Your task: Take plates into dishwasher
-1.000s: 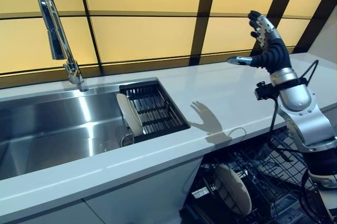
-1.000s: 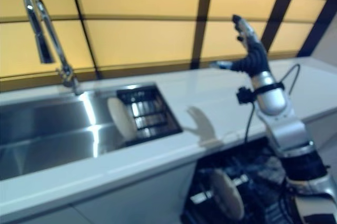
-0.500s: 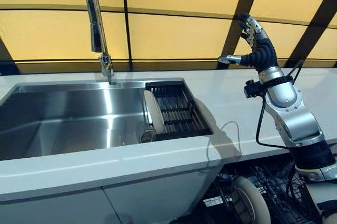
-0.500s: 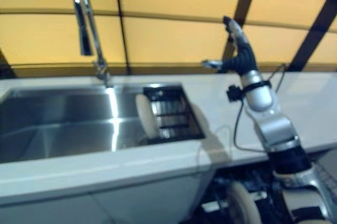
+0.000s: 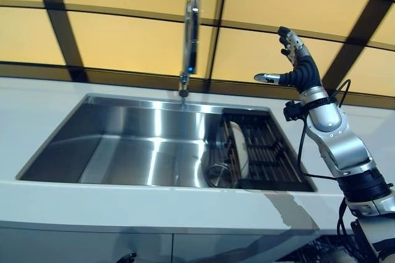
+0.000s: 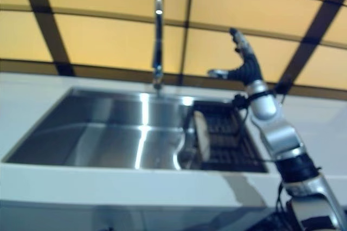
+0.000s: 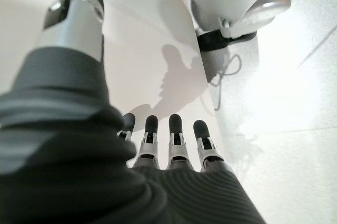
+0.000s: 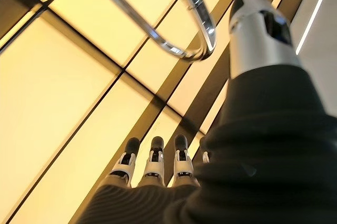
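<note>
My right hand [image 5: 295, 65] is raised above the sink [image 5: 154, 146], fingers straight and spread, thumb out to the side, holding nothing. 1 plate [image 5: 238, 150] stands on edge in the sink, leaning against the dark rack [image 5: 262, 158] at the sink's right end, below the hand and well apart from it. My left hand [image 7: 158, 150] shows mostly in its wrist view, fingers straight, empty, over the floor. The dishwasher is hardly in view, so I judge this plate not yet loaded: reach, grasp and carry all remain.

Right hand [image 5: 295, 65] now nearer the faucet [image 5: 190, 34].
</note>
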{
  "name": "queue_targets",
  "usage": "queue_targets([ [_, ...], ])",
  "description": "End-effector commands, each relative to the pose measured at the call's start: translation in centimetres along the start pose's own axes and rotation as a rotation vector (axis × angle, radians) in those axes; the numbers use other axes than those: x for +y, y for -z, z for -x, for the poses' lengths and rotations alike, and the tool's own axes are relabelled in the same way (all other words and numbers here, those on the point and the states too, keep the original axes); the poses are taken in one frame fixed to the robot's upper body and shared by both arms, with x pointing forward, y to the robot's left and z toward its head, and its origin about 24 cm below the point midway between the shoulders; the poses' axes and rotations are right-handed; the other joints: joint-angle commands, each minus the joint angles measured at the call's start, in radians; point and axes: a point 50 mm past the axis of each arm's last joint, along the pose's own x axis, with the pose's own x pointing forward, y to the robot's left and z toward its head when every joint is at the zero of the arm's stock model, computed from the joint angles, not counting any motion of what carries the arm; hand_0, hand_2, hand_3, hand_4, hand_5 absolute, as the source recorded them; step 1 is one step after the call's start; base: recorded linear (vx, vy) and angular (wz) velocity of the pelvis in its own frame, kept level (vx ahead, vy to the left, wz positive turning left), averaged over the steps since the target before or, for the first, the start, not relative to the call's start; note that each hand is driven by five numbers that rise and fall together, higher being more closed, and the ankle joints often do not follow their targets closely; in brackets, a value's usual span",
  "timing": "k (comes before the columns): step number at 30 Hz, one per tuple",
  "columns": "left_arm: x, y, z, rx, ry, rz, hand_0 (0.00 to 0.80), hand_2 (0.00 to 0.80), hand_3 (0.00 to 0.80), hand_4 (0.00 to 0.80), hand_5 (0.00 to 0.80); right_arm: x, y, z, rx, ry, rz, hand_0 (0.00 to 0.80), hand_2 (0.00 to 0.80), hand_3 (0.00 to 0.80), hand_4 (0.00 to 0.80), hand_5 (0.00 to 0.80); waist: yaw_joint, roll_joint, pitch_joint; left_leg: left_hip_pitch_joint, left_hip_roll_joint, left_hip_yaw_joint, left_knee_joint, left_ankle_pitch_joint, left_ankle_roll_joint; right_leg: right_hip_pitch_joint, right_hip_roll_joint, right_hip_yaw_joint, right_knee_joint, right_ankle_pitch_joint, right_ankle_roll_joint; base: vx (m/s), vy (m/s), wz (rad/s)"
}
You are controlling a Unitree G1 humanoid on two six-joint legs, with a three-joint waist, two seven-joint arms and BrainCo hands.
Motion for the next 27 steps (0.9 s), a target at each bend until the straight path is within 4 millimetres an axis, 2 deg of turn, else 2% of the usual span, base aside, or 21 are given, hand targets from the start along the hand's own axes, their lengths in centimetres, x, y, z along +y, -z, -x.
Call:
queue_targets([
  [1, 0.2, -0.3, -0.1, -0.001, -0.012, -0.021, 0.000, 0.000, 0.000, 0.000, 0.000, -3.1, -1.9, -1.4, -0.087, 0.125, -0.009, 0.000, 0.000, 0.000, 0.000, 0.000, -0.018, -0.033, -0.033, 0.114, -0.011, -0.058, -0.006, -0.128, -0.052, 0.037, 0.022, 0.016, -0.230, 0.192, -0.005, 0.311, -0.287, 0.73],
  [2, 0.4, -0.1, -0.1, 0.007, -0.016, -0.028, 0.000, 0.000, 0.000, 0.000, 0.000, -3.1, -1.7, -1.3, -0.082, 0.134, -0.006, 0.000, 0.000, 0.000, 0.000, 0.000, -0.047, -0.044, -0.028, 0.138, -0.015, -0.101, -0.004, -0.154, -0.060, 0.026, 0.057, 0.067, -0.364, 0.204, 0.005, 0.339, -0.262, 0.78],
  [5, 0.5, 0.5, 0.1, 0.030, -0.026, -0.026, 0.000, 0.000, 0.000, 0.000, 0.000, -3.1, -1.7, -1.0, -0.081, 0.151, 0.007, 0.000, 0.000, 0.000, 0.000, 0.000, -0.086, -0.039, -0.013, 0.178, -0.013, -0.186, -0.010, -0.173, -0.055, -0.025, 0.112, 0.130, -0.445, 0.222, 0.015, 0.315, -0.209, 0.90],
  [7, 0.6, 0.9, 0.2, 0.038, -0.034, -0.022, 0.000, 0.000, 0.000, 0.000, 0.000, -3.3, -1.9, -1.0, -0.084, 0.164, 0.013, 0.000, 0.000, 0.000, 0.000, 0.000, -0.090, -0.044, -0.008, 0.185, -0.012, -0.215, -0.006, -0.181, -0.051, -0.035, 0.119, 0.149, -0.435, 0.225, 0.018, 0.162, -0.183, 0.23],
  [9, 1.1, 1.4, 0.4, 0.051, -0.045, -0.020, 0.000, 0.000, 0.000, 0.000, 0.000, -3.7, -2.0, -1.0, -0.089, 0.169, 0.020, 0.000, 0.000, 0.000, 0.000, 0.000, -0.090, -0.063, -0.013, 0.180, -0.021, -0.248, 0.005, -0.184, -0.050, -0.005, 0.126, 0.180, -0.446, 0.219, 0.020, 0.113, -0.267, 0.14],
  [10, 1.3, 1.6, 0.5, 0.052, -0.050, -0.013, 0.000, 0.000, 0.000, 0.000, 0.000, -3.8, -2.0, -1.0, -0.089, 0.169, 0.020, 0.000, 0.000, 0.000, 0.000, 0.000, -0.088, -0.067, -0.016, 0.177, -0.020, -0.252, 0.008, -0.186, -0.052, 0.006, 0.125, 0.183, -0.448, 0.214, 0.022, 0.128, -0.303, 0.05],
  [14, 1.5, 1.8, 0.6, 0.052, -0.041, 0.035, 0.000, 0.000, 0.000, 0.000, 0.000, -4.3, -2.1, -1.0, -0.080, 0.166, 0.033, 0.000, 0.000, 0.000, 0.000, 0.000, -0.071, -0.073, -0.040, 0.186, 0.039, -0.228, -0.007, -0.169, -0.102, 0.094, 0.128, 0.143, -0.483, 0.168, 0.013, 0.096, -0.231, 0.32],
  [17, 0.5, 1.8, 0.6, 0.038, -0.013, 0.040, 0.000, 0.000, 0.000, 0.000, 0.000, -4.5, -2.1, -1.0, -0.074, 0.166, 0.040, 0.000, 0.000, 0.000, 0.000, 0.000, -0.065, -0.074, -0.053, 0.191, 0.072, -0.177, -0.005, -0.171, -0.133, 0.143, 0.130, 0.109, -0.521, 0.151, 0.002, 0.063, -0.125, 0.43],
  [18, 0.3, 1.8, 0.6, 0.035, -0.006, 0.039, 0.000, 0.000, 0.000, 0.000, 0.000, -4.5, -2.1, -1.0, -0.071, 0.167, 0.042, 0.000, 0.000, 0.000, 0.000, 0.000, -0.065, -0.075, -0.053, 0.190, 0.076, -0.161, 0.000, -0.174, -0.137, 0.150, 0.129, 0.099, -0.527, 0.149, 0.001, 0.034, -0.130, 0.45],
  [19, -0.4, 1.6, 0.5, 0.026, 0.022, 0.016, 0.000, 0.000, 0.000, 0.000, 0.000, -4.8, -2.2, -1.0, -0.065, 0.177, 0.064, 0.000, 0.000, 0.000, 0.000, 0.000, -0.065, -0.078, -0.056, 0.180, 0.084, -0.113, 0.012, -0.175, -0.145, 0.173, 0.122, 0.071, -0.548, 0.148, -0.001, 0.015, -0.106, 0.25],
  [22, -1.1, 1.6, 0.5, 0.007, 0.041, -0.019, 0.000, 0.000, 0.000, 0.000, 0.000, -5.1, -2.2, -0.9, -0.061, 0.175, 0.100, 0.000, 0.000, 0.000, 0.000, 0.000, -0.069, -0.075, -0.058, 0.174, 0.094, -0.068, 0.013, -0.171, -0.155, 0.184, 0.126, 0.042, -0.571, 0.153, -0.003, 0.016, -0.075, 0.22],
  [27, -0.6, 0.7, 0.3, -0.020, 0.011, 0.010, 0.000, 0.000, 0.000, 0.000, 0.000, -5.0, -2.2, -1.2, -0.033, 0.124, 0.159, 0.000, 0.000, 0.000, 0.000, 0.000, -0.080, -0.060, -0.064, 0.188, 0.099, -0.058, -0.029, -0.149, -0.158, 0.176, 0.141, 0.043, -0.575, 0.158, -0.008, 0.012, -0.006, 0.09],
])
